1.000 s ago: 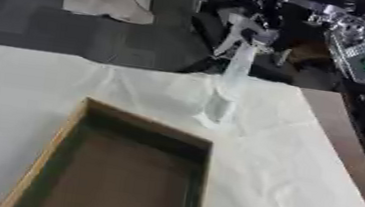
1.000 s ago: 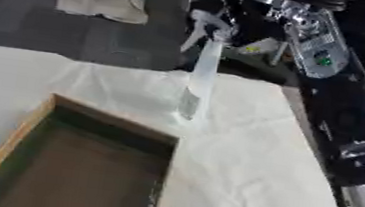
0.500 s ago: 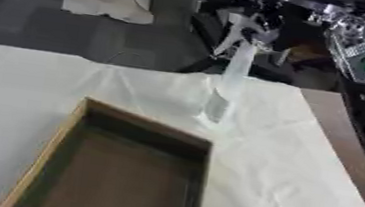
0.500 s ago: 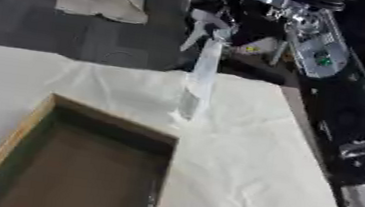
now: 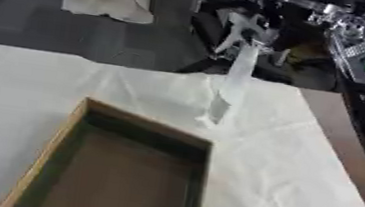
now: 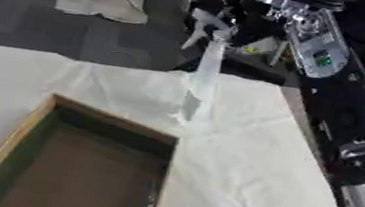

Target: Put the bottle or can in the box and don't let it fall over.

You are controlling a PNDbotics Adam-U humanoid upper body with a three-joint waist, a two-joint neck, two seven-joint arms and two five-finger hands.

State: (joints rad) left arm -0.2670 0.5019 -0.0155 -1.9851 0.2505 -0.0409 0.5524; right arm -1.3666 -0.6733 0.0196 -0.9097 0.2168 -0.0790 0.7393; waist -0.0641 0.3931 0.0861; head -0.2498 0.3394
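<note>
Nothing has shifted: the right hand still grips the top of the clear bottle, tilted, base on the cloth just beyond the box's far right corner. Open cloth lies right of the box.

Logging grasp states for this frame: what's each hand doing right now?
Left hand: not in view.
Right hand: reaches in from the upper right, fingers closed on the top of the clear bottle, which is tilted, its base by the box's far corner.

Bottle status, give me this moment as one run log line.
bottle: tall, clear, tilted on white cloth, beyond box | right hand: at its top | box: empty
</note>
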